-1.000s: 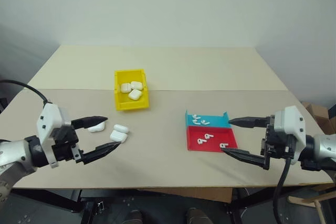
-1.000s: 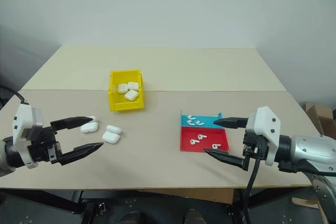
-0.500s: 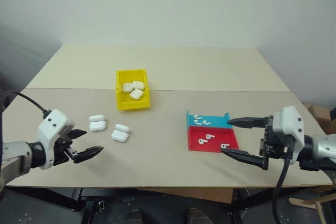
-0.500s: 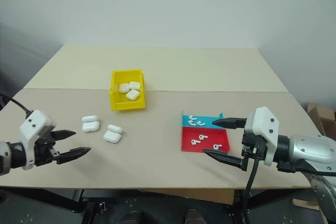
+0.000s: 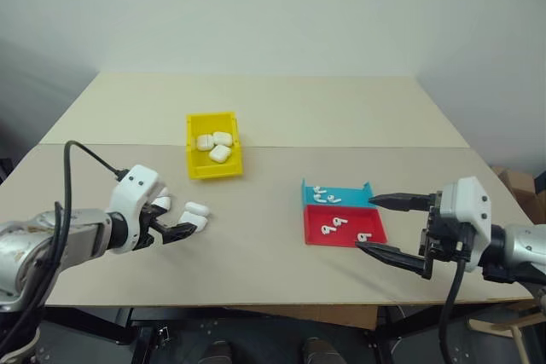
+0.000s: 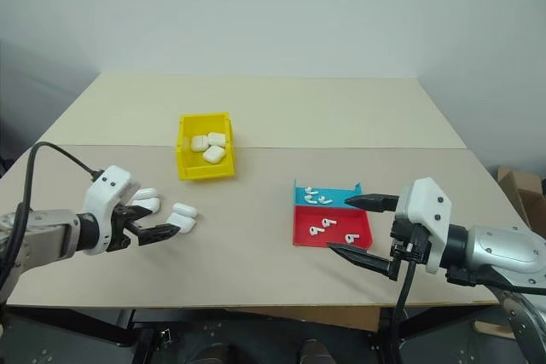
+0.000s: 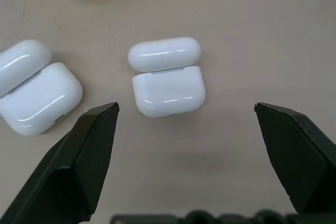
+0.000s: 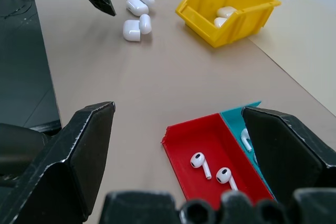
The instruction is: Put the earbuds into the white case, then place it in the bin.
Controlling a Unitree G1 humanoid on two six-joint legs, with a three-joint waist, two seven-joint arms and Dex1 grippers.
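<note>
Beige laminate covers the desk (image 5: 281,108) that fills most of the frame, and we work down from it. Next in size, the bin (image 5: 213,157), bright yellow, sits left of centre in the upper half, with a few white cases already inside. Right of centre lie a flat red tray (image 5: 344,224) and, touching its far edge, a blue tray (image 5: 337,193), both carrying the earbuds (image 5: 339,222), tiny, glossy and short-stemmed. Our left gripper (image 5: 173,222) hangs at the lower left with its jaws spread wide and nothing between them, poised over the white case (image 7: 167,83), which rests on the desk with its lid hinged open; another open case (image 7: 35,88) lies just beside it. Our right gripper (image 5: 391,225) hovers at the lower right, near the red tray, likewise wide open and empty. We judge the white case to be light, rigid and slippery, its rounded corners likely to squirt out of a pinch, so we would close on the two narrow sides of the lower body, well below the hinge, and leave the lid free. The earbuds look lighter and more skittish still; we would take each one across its head.
</note>
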